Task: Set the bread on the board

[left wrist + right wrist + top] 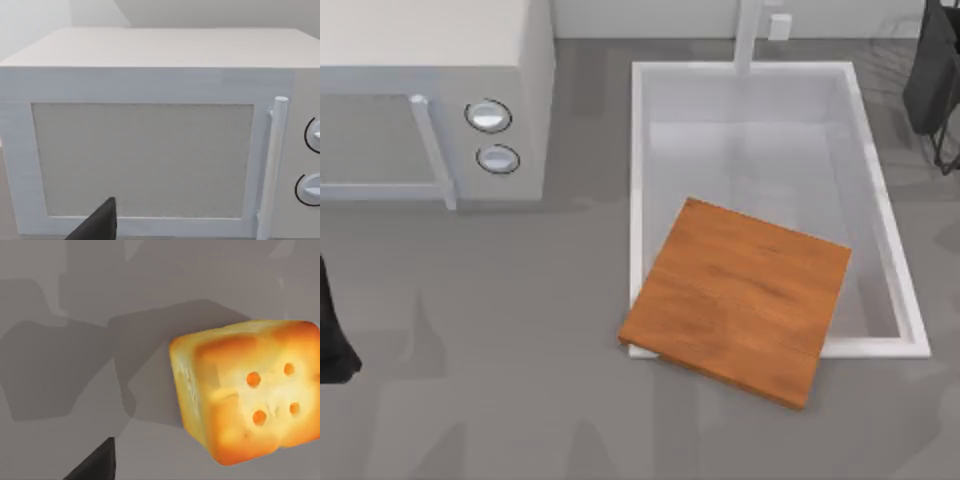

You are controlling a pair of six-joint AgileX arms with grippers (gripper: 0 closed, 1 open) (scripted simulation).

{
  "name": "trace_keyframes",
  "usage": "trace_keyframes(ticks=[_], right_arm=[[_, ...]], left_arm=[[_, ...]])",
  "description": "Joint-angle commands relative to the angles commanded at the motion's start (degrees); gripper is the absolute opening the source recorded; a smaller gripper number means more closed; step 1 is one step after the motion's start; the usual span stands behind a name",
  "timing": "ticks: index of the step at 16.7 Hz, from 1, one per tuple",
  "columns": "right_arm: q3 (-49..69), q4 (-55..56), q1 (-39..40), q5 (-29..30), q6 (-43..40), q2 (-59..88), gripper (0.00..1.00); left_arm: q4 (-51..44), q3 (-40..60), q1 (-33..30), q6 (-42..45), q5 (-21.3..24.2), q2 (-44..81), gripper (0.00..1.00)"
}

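The bread (245,397) is a yellow-orange blocky chunk with reddish specks, lying on the grey tabletop close below my right wrist camera. A dark part of my right gripper (95,467) sits apart from it. The board (740,298) is a reddish-brown wooden square resting tilted across the front left corner of the white sink (890,250). My right arm (932,80) is at the table's far right edge. My left arm (332,335) stays parked at the left edge, facing the microwave door (142,160).
A white microwave (440,100) with two round knobs (488,116) and a vertical handle (272,165) stands at the back left. A faucet (748,30) rises behind the sink. Bare grey tabletop (500,380) stretches along the front.
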Motion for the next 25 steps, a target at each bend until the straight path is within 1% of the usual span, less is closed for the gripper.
trace_keyframes(ticks=[3, 6, 9, 13, 16, 22, 25], right_arm=[[9.26, -7.06, -1.98, 0.04, -6.58, 12.50, 1.00], [16.24, -11.92, -3.40, 0.04, -11.36, 21.41, 1.00], [19.76, -14.24, -4.09, 0.02, -13.72, 25.53, 1.00], [20.01, -14.40, -4.13, 0.01, -13.89, 25.84, 1.00], [19.07, -13.34, -3.92, 0.02, -13.72, 26.20, 1.00], [12.16, -0.79, -4.02, 0.04, -13.68, 31.17, 1.00], [10.98, 0.85, -4.04, 0.04, -13.69, 32.07, 1.00]], left_arm=[[0.00, 0.00, 0.00, 0.00, 0.00, 0.00, 1.00], [0.00, 0.00, 0.00, 0.00, 0.00, 0.00, 1.00], [0.00, 0.00, 0.00, 0.00, 0.00, 0.00, 1.00], [0.00, 0.00, 0.00, 0.00, 0.00, 0.00, 1.00], [0.00, 0.00, 0.00, 0.00, 0.00, 0.00, 1.00], [0.00, 0.00, 0.00, 0.00, 0.00, 0.00, 1.00], [0.00, 0.00, 0.00, 0.00, 0.00, 0.00, 1.00]])
